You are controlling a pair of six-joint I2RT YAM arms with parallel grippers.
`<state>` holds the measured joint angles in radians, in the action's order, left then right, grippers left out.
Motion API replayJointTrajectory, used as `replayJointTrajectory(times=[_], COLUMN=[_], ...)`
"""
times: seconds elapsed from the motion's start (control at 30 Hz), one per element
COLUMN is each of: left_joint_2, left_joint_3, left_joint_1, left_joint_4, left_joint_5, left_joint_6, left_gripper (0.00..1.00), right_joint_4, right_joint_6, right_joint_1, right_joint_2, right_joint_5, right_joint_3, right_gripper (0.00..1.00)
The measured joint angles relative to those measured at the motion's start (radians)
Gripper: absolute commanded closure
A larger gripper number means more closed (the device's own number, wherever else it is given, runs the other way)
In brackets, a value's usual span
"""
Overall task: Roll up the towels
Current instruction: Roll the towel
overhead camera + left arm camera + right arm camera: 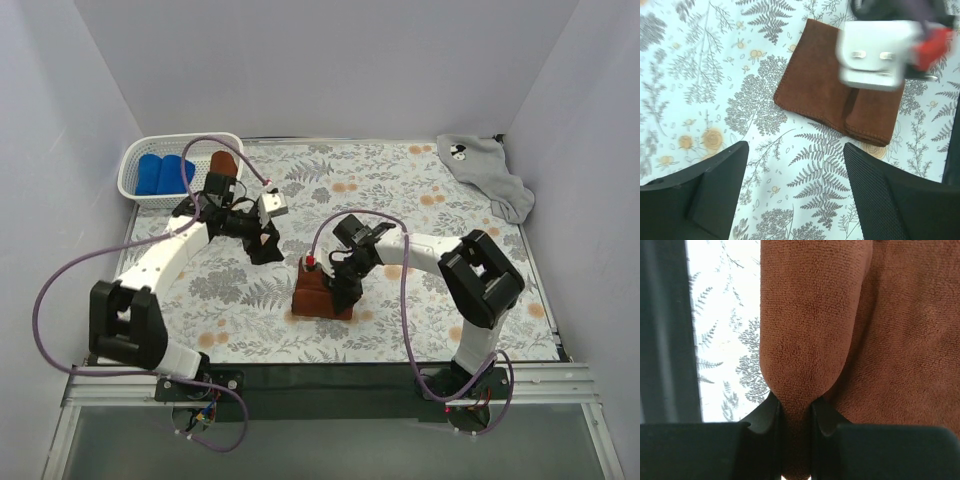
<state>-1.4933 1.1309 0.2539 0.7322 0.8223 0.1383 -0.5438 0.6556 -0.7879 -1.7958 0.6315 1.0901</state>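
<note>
Fabric of the rust-brown towel point(318, 298) point(810, 85) point(805, 325) is pinched in the right end effector point(345, 288) point(795, 415). Its fingers are closed narrow on a rolled fold at the cloth's right edge. The towel lies on the floral table point(400, 185) near the front edge, flat on its back part and doubled into a thick ridge along its front.

Just beyond and to the left, the left end effector point(264, 245) point(795, 190) hangs above the table with jaws wide apart, gripping nothing.

At the far left corner sits a white basket point(128, 185) with two blue towels point(163, 175) rolled side by side inside. A rust-brown roll point(223, 163) shows at its right end, partly behind the left arm.

At the far right corner the grey towel point(487, 172) lies crumpled and unrolled.
</note>
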Motion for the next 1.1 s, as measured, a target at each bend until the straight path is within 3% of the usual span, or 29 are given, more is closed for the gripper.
replayJointTrajectory(times=[0.13, 0.3, 0.37, 0.53, 0.67, 0.8, 0.87, 1.1], left_joint_2=[0.188, 0.365, 0.392, 0.376, 0.319, 0.253, 0.227, 0.144], left_joint_3=[-0.103, -0.275, -0.319, -0.367, -0.372, -0.39, -0.405, -0.42], left_joint_1=[0.089, 0.396, 0.47, 0.57, 0.635, 0.682, 0.698, 0.737], left_joint_4=[-0.065, -0.109, -0.11, -0.145, -0.19, -0.248, -0.27, -0.299], left_joint_5=[-0.1, -0.243, -0.288, -0.393, -0.441, -0.482, -0.498, -0.531], left_joint_6=[0.017, 0.084, 0.103, 0.137, 0.154, 0.162, 0.166, 0.187], left_gripper=[0.26, 0.27, 0.27, 0.27, 0.19, 0.18, 0.21, 0.47], right_joint_4=[-0.105, -0.23, -0.275, -0.355, -0.405, -0.444, -0.454, -0.477], right_joint_6=[0.008, 0.033, 0.045, 0.063, 0.067, 0.068, 0.068, 0.071], right_joint_1=[0.051, 0.087, 0.094, 0.115, 0.129, 0.134, 0.135, 0.136], right_joint_2=[-0.101, -0.231, -0.276, -0.348, -0.389, -0.418, -0.426, -0.434], right_joint_5=[0.127, 0.286, 0.343, 0.447, 0.483, 0.498, 0.5, 0.492], right_joint_3=[0.085, 0.171, 0.192, 0.197, 0.214, 0.237, 0.244, 0.261], right_gripper=[0.99, 0.99, 0.99, 0.99, 0.99, 0.99, 0.99, 0.99])
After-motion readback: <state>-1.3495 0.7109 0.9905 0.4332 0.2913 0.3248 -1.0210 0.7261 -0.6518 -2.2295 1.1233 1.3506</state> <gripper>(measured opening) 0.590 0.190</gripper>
